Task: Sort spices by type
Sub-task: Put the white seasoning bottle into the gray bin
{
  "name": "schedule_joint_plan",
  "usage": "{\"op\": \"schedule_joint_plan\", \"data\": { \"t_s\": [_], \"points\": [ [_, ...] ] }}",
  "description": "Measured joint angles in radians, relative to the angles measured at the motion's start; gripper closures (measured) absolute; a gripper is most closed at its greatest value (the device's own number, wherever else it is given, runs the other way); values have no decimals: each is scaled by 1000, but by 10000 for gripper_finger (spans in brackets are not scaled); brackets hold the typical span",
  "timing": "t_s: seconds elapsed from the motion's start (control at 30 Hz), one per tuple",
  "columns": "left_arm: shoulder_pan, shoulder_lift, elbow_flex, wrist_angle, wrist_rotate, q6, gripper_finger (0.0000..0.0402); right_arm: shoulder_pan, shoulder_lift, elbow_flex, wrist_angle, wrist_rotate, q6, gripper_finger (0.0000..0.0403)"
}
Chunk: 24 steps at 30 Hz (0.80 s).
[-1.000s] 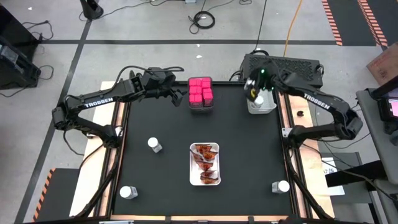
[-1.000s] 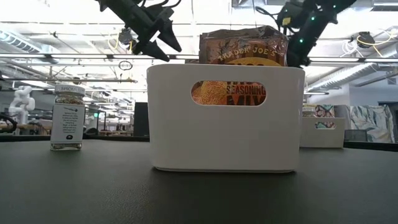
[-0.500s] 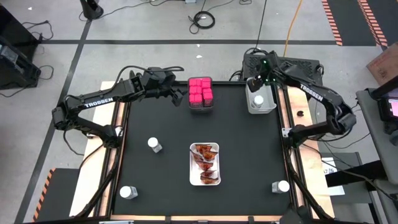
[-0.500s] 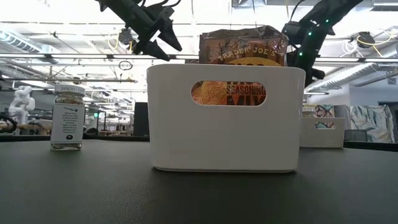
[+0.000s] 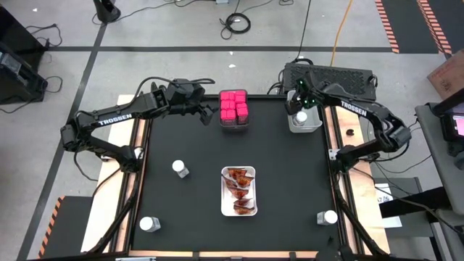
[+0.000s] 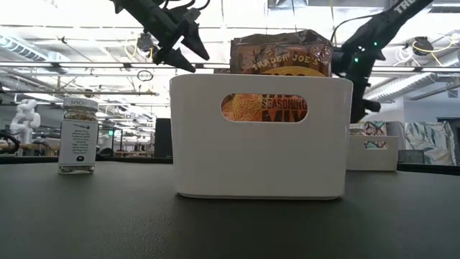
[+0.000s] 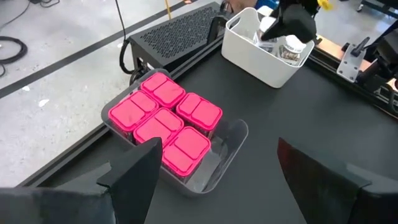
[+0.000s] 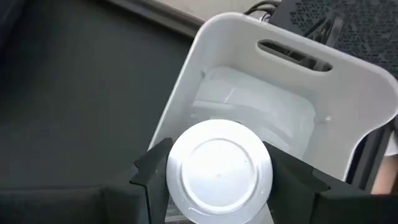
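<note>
Between right hand (image 8: pixel 219 186) fingers, jar (image 8: pixel 219 172)

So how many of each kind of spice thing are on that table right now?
Pink boxes: 5
White-capped jars: 4, counting one held at the bin
Red-orange packets: 3, overlapping, so unsure
Total: 12

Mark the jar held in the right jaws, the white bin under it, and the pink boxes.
jar (image 8: pixel 219 172), right wrist view, centre of its white cap
white bin (image 8: pixel 249 30), right wrist view, far rim
pink boxes (image 7: pixel 163 122), left wrist view, top of a middle box
</note>
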Motion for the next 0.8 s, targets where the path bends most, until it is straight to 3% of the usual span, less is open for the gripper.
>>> {"op": "schedule_joint_plan", "data": {
  "t_s": [0.27,0.8],
  "points": [
    [0,0,0,4,0,0,80,16,-2,-35,36,-5,24,203],
    [0,0,0,3,0,-3,80,36,-3,13,-2,-50,3,120]
  ]
}}
